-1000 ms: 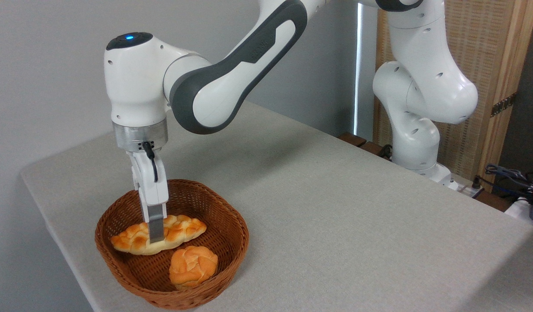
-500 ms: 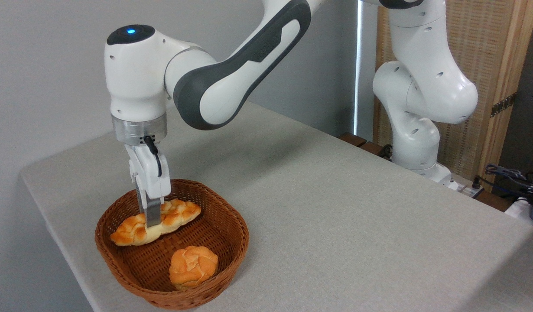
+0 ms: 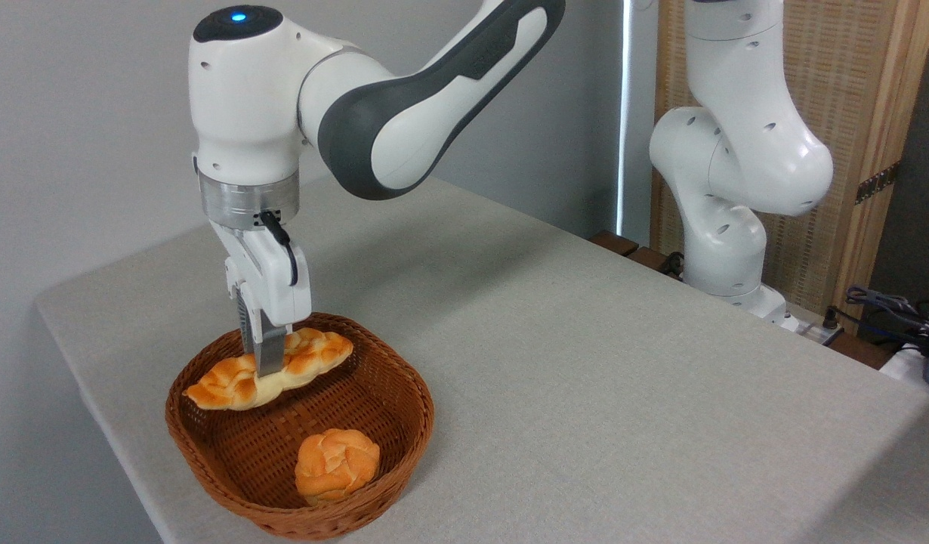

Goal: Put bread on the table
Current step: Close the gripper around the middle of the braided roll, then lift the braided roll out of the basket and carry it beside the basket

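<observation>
Gripper: we see the white two-finger gripper [image 3: 269, 361] pointing straight down, its grey fingers pinching the middle of the long braided golden-orange bread [image 3: 270, 369].
Bread: we find it lifted clear of the floor of the round brown wicker basket [image 3: 404, 378], tilted, its left end lower and near the left rim, its right end higher.
Done: we judge the grasp made and the lift begun; the loaf hangs about level with the rim, over the basket's back half.
Left: we judge that it must yet rise clear of the rim, travel sideways and be set down on the light grey-beige cloth counter [image 3: 585, 340].
Other bread: we note a small round orange bun [image 3: 336, 465] lying apart at the basket's front, untouched.
</observation>
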